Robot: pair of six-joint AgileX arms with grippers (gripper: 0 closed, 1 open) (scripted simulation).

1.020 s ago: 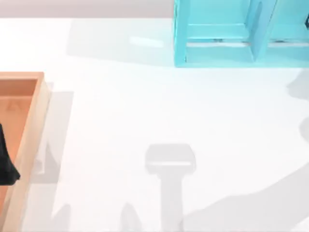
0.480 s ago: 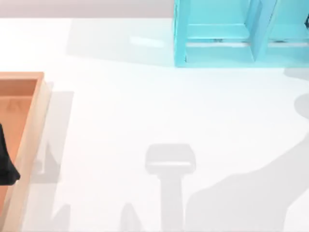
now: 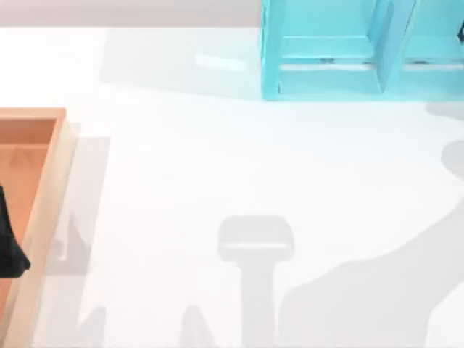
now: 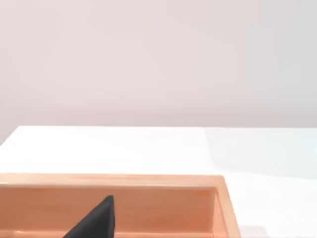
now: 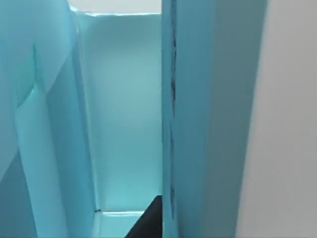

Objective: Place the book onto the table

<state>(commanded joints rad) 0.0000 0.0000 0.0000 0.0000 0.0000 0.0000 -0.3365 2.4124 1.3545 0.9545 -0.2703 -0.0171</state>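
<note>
In the right wrist view an upright teal-blue slab (image 5: 213, 99), seemingly the book, stands close to the camera. It rests against a lighter cyan shelf wall (image 5: 124, 124), with a thin dark seam between them. A dark part of my right gripper (image 5: 148, 223) shows beside the slab, inside the shelf. In the top view a dark sliver of that gripper (image 3: 461, 32) sits at the right edge, by the shelf. My left gripper (image 3: 11, 239) hangs over the wooden tray at the left edge; its dark tip (image 4: 94, 223) shows above the tray floor. The white table (image 3: 217, 159) spreads between them.
The cyan shelf unit (image 3: 326, 51) stands at the back right. The orange-brown tray with a raised rim (image 3: 43, 203) fills the left edge. Grey arm shadows (image 3: 362, 297) lie on the front right of the table.
The right arm's shadow on the front right of the table reaches further back than it did earlier. The left gripper has not moved.
</note>
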